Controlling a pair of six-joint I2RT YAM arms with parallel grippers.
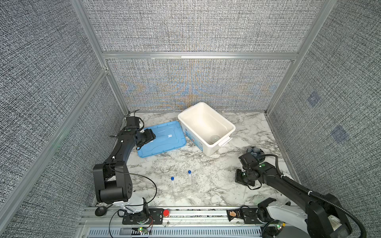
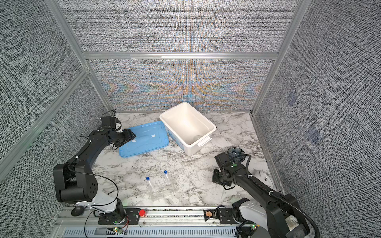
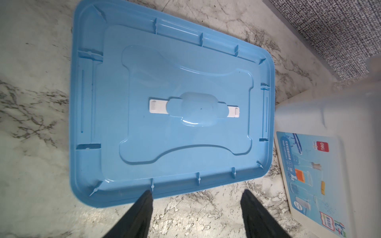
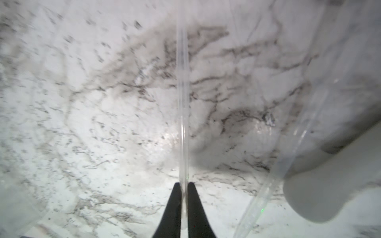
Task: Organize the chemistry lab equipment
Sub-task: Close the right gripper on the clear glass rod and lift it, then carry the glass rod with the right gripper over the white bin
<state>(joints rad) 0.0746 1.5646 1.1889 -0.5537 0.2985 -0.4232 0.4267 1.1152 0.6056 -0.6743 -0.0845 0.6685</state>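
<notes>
Where the right gripper reached down, its black fingers were pressed together on a thin clear rod, pinching it near one end. The rod ran straight out from the tips above the white marble-patterned surface; whether it rested there or hung clear could not be told. The left gripper had its fingers spread with nothing between them, poised at the edge of a flat light-blue plastic lid. That lid lay on the surface just beside an open white plastic bin. Two slim clear tubes with small blue caps, one and its neighbour, lay side by side near the front middle, well apart from both grippers.
</notes>
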